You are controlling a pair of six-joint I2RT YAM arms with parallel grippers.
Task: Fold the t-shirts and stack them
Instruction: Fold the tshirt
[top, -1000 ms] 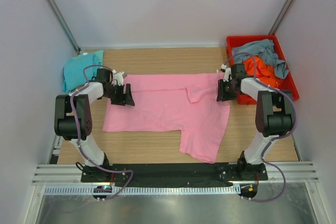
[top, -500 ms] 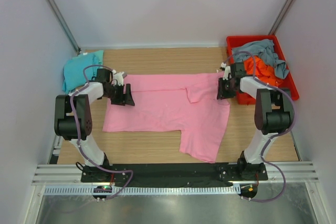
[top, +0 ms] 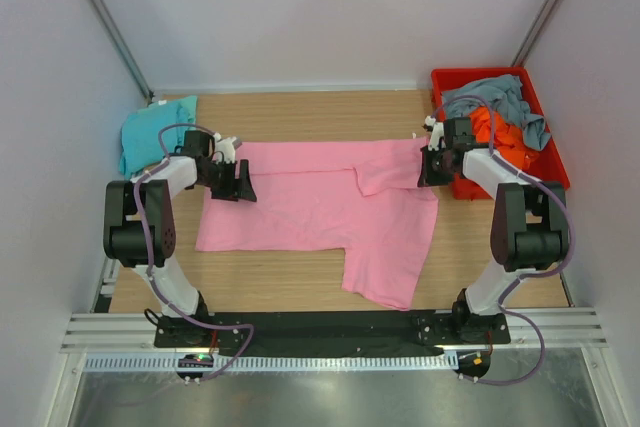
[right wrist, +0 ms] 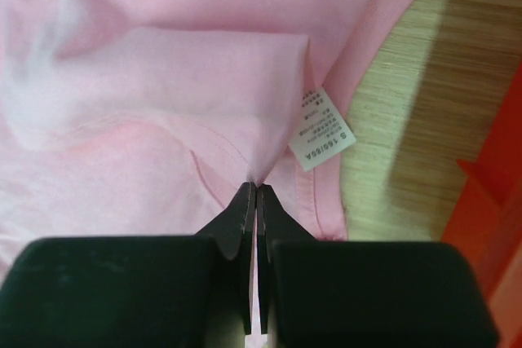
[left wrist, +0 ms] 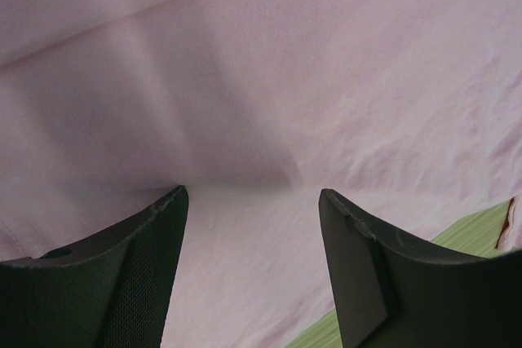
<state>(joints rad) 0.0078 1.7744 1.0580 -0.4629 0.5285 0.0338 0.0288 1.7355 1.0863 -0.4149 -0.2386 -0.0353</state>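
Note:
The pink t-shirt (top: 310, 209) lies spread flat across the middle of the table. My right gripper (top: 428, 169) sits at its right end, beside the bin. In the right wrist view that gripper (right wrist: 256, 185) is shut, pinching a raised fold of pink cloth (right wrist: 163, 79) next to a white size label (right wrist: 322, 129). My left gripper (top: 243, 185) rests over the shirt's left end. Its jaws stand open (left wrist: 253, 193) with flat pink cloth (left wrist: 326, 63) under them and nothing pinched. A teal t-shirt (top: 155, 132) lies folded at the back left. An orange t-shirt (top: 505, 137) and a grey-blue one (top: 500, 97) lie crumpled in the bin.
The red plastic bin (top: 556, 165) stands at the back right, close to my right gripper, and its wall (right wrist: 489, 226) shows at the edge of the right wrist view. Bare wooden table (top: 290, 287) lies in front of the shirt. White walls enclose the table.
My right gripper has closed on a fold of the pink shirt and shifted slightly back and right, lifting the cloth a little. The left arm has not moved.

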